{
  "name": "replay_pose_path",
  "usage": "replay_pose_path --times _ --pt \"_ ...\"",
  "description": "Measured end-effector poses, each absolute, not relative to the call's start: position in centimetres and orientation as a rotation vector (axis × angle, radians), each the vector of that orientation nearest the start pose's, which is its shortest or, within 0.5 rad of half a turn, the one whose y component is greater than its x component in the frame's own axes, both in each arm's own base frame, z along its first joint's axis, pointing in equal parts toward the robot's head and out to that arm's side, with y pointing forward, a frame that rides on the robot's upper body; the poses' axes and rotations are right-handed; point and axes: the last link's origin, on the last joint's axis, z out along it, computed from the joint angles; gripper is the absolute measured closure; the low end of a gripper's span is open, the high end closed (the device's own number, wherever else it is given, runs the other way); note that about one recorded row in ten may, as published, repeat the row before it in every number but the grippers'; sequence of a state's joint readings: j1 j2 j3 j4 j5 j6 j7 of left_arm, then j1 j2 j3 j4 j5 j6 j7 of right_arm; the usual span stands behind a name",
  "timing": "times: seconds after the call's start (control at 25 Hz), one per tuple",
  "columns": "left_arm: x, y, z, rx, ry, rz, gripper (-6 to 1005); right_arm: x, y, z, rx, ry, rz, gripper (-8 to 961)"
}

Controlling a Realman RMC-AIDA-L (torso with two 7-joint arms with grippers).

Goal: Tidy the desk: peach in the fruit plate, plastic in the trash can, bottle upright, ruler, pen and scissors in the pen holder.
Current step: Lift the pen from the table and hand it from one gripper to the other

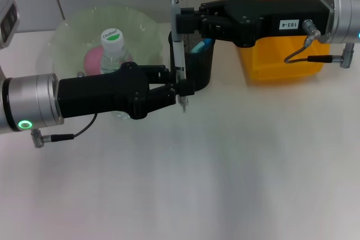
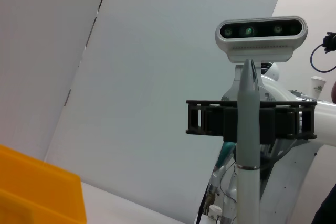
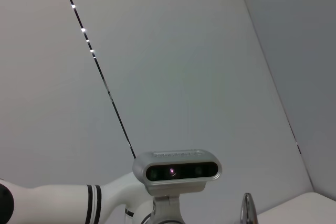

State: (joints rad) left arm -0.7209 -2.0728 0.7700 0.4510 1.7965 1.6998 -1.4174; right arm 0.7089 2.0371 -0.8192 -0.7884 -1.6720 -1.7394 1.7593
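A grey and white pen stands nearly upright in the air at the left rim of the black mesh pen holder (image 1: 201, 68). My left gripper (image 1: 183, 90) is closing on its lower end. My right gripper (image 1: 181, 22) is shut on its upper part. In the left wrist view the pen (image 2: 247, 145) passes through the right gripper (image 2: 251, 122). A teal-handled item (image 1: 201, 44) sticks out of the holder. The bottle (image 1: 112, 46) stands upright at the green fruit plate (image 1: 67, 32), with the pink peach (image 1: 94, 57) in the plate. The plastic bottle is in view.
The yellow trash can (image 1: 275, 26) sits at the back right, behind the right arm. It also shows in the left wrist view as the yellow bin (image 2: 37, 192). The right wrist view shows the left wrist camera (image 3: 176, 170) and the pen tip (image 3: 247, 208).
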Motion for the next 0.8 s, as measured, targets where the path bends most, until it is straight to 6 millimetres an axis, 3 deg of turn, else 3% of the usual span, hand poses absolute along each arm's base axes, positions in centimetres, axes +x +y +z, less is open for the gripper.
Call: replay_pose_path --times 0.48,0.8 --pt "-17.80 34.18 -2.20 -2.892 -0.573 -1.156 816 14.18 36.65 4.43 -2.867 0.567 1.148 806" --pt "-17.76 34.21 -2.17 -2.889 -0.576 -1.161 817 13.89 36.75 4.40 -2.875 0.546 1.134 803"
